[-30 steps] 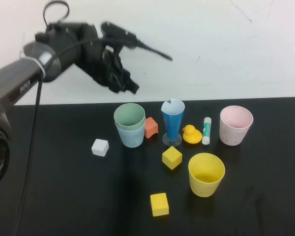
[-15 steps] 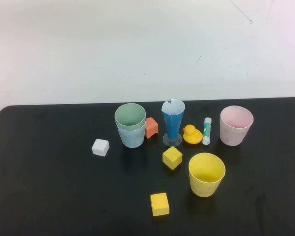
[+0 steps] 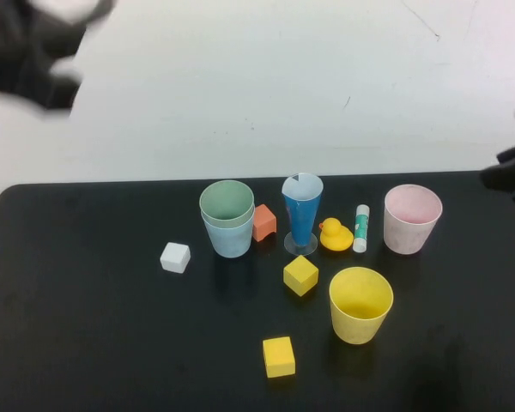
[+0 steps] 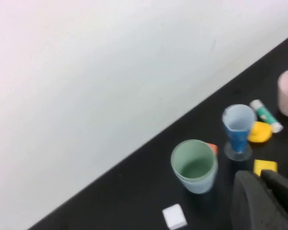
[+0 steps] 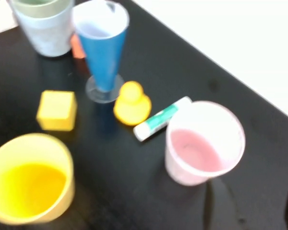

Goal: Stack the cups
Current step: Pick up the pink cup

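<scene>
Nesting the pale green cup [image 3: 226, 202] inside the light blue cup [image 3: 231, 238] is already done; that pair stands left of centre on the black table [image 3: 86, 343], touching an orange block [image 3: 263, 222]. The pale pink cup [image 3: 411, 218] stands upright at the right rear, just beside a glue stick [image 3: 361, 227] and near a rubber duck [image 3: 334, 234]. The yellow cup [image 3: 360, 304] stands upright nearer the front, apart from both.

The right gripper [image 3: 508, 176] hovers at the table's right edge, close to the pink cup and holding nothing; its jaws stand about half open. The left gripper [image 4: 264, 199] is raised high at the far left, jaws closed and empty.

The next step looks like a pickup of the pink cup by the right arm. It would go best with the jaws straddling one wall at the rim, on the side away from the glue stick. A firm pinch and a straight lift should clear the tall dark-blue cone glass [image 3: 301, 216] before centring over the stack.
</scene>
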### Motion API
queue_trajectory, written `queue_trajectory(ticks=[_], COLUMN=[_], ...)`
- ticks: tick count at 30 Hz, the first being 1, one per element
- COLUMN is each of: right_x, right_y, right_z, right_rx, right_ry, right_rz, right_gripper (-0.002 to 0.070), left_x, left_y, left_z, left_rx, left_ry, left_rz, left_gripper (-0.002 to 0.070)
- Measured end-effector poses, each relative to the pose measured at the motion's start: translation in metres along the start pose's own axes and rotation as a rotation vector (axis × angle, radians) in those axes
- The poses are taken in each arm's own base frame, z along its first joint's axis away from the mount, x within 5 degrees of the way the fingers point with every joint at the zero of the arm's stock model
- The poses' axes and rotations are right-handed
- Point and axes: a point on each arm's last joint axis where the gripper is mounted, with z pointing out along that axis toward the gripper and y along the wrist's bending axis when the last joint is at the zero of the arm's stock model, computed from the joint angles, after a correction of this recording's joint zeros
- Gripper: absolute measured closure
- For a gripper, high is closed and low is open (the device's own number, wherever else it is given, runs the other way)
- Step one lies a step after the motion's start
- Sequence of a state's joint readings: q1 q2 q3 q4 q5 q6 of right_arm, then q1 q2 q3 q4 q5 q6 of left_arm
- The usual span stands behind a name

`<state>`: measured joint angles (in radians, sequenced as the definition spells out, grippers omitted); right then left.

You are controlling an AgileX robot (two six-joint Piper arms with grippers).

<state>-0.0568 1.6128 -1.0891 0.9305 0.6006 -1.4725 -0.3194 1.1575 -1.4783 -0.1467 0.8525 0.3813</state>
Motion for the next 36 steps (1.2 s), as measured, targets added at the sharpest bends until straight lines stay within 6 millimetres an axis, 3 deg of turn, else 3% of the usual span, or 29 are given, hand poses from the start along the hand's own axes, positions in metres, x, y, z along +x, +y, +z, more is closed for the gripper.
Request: queue_trajectory(ticks=[6,13,17,23,25,27,31,36], right_x=[-0.003,0.021,0.034,0.045,0.048,0.047,0.038,0.01], right_y=[-0.032,-0.053,-0.056,-0.058,-0.058,-0.058,-0.062,-0.06], right_z=[0.043,0.103,0.132,0.166,0.174,0.176,0.175,0.165], right_rx=[-0.016,-0.07,-0.102,-0.135,-0.141,-0.141,-0.142,-0.258], right_ry=[0.011,0.077,0.104,0.123,0.122,0.112,0.076,0.022], right_rz=[0.027,0.07,0.094,0.108,0.118,0.134,0.141,0.14], right_gripper=[0.0323,0.0234,0.0223,0.0225,0.0259,0.0337,0.0589,0.0664], left_x=[0.06,0.115,0.132,0.134,0.133,0.133,0.133,0.135], left_y=[-0.021,-0.038,-0.042,-0.043,-0.042,-0.042,-0.042,-0.042], left_z=[-0.034,-0.047,-0.047,-0.045,-0.045,-0.045,-0.045,-0.045], left_rx=[-0.039,-0.071,-0.081,-0.074,-0.075,-0.076,-0.075,-0.079], left_ry=[-0.121,-0.17,-0.198,-0.223,-0.226,-0.228,-0.229,-0.213], left_rz=[-0.027,-0.03,-0.071,-0.139,-0.141,-0.143,-0.152,-0.142], left_gripper=[0.0673,0.0673,0.0673,0.0674,0.0674,0.0674,0.0674,0.0674])
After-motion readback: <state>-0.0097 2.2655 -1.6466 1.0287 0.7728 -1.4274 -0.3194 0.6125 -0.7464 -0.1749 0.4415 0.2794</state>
